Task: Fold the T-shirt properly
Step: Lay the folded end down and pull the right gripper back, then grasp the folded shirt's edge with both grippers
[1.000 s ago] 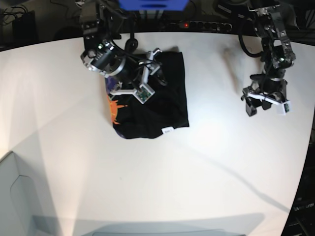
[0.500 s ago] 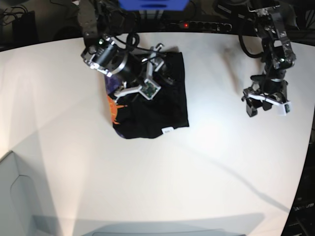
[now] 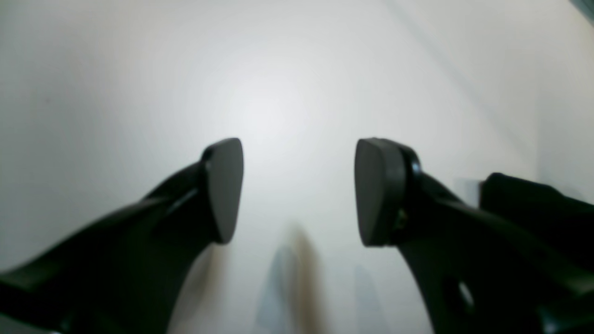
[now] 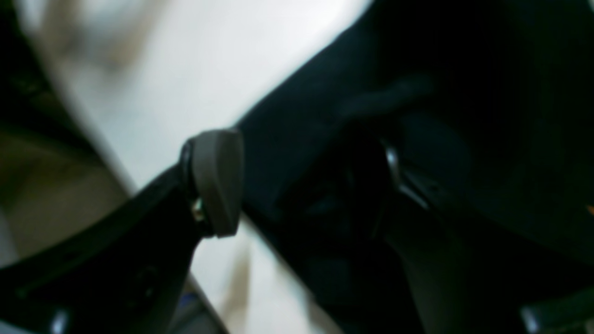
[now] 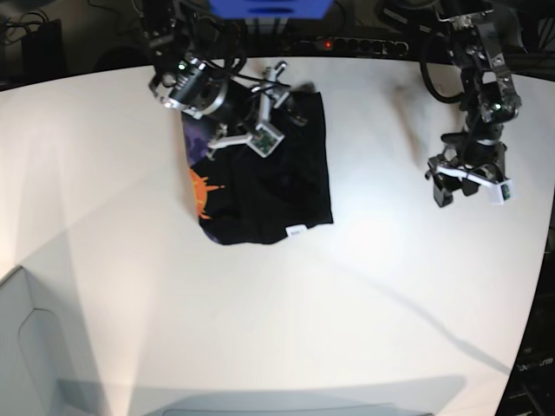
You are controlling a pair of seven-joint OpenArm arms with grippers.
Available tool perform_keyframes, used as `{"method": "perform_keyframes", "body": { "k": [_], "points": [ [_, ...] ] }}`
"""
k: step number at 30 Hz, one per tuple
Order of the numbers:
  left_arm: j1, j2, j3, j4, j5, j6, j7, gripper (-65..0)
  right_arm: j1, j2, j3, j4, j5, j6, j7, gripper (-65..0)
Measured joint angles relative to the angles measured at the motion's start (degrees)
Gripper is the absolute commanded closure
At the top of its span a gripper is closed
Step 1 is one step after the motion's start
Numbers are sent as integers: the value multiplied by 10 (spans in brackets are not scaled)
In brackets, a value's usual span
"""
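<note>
The black T-shirt [image 5: 269,178] lies folded into a rough rectangle on the white table [image 5: 364,295], left of centre toward the back. An orange print [image 5: 201,189] shows at its left edge. My right gripper [image 5: 273,106] hovers open over the shirt's far edge. In the right wrist view its grey pad [image 4: 217,181] stands over the table beside the dark cloth [image 4: 301,116], and the other finger is lost against the black. My left gripper [image 5: 468,184] hangs open over bare table far to the right, with both pads [image 3: 223,188] apart and nothing between them.
A small white label [image 5: 296,230] sticks out at the shirt's near hem. A power strip [image 5: 364,43] and cables run along the table's back edge beside a blue box [image 5: 269,7]. A pale grey panel [image 5: 26,347] stands at the near left corner.
My right arm has drawn back toward the table's far edge, from over the shirt's upper middle to its far edge, jaws still open. The left arm and the shirt have not moved.
</note>
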Motion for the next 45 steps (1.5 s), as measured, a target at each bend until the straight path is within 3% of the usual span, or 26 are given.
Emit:
{"method": "perform_keyframes", "body": {
  "k": [6, 12, 16, 22, 26, 32, 38, 43, 45],
  "points": [
    [-1, 0, -1, 0, 0, 0, 0, -374, 6, 8, -102, -14, -7, 0, 0, -384],
    [-1, 0, -1, 4, 2, 0, 1, -375, 43, 69, -233, -2, -7, 0, -2, -382],
    [-3, 0, -1, 33, 0, 0, 0, -376, 45, 75, -209, 40, -3, 0, -2, -382],
    [1, 4, 1, 75, 0, -2, 0, -432, 46, 72, -101, 63, -3, 0, 0, -382],
    [8, 21, 0, 76, -2, -4, 5, -433, 44, 71, -52, 62, -3, 0, -2, -383],
    [36, 18, -2, 72, 0, -4, 2, -433, 16, 63, -61, 11, -4, 0, 7, -382],
    [37, 21, -43, 72, 0, -4, 0, -433, -7, 54, -110, -65, -4, 0, 86, -382],
    [39, 20, -56, 72, 2, -4, 5, -433, -7, 66, -128, -68, -9, 0, 96, -382],
    [38, 20, -60, 75, 1, -4, 36, -433, -8, 83, -128, -32, -6, 0, 96, -382]
  ]
}}
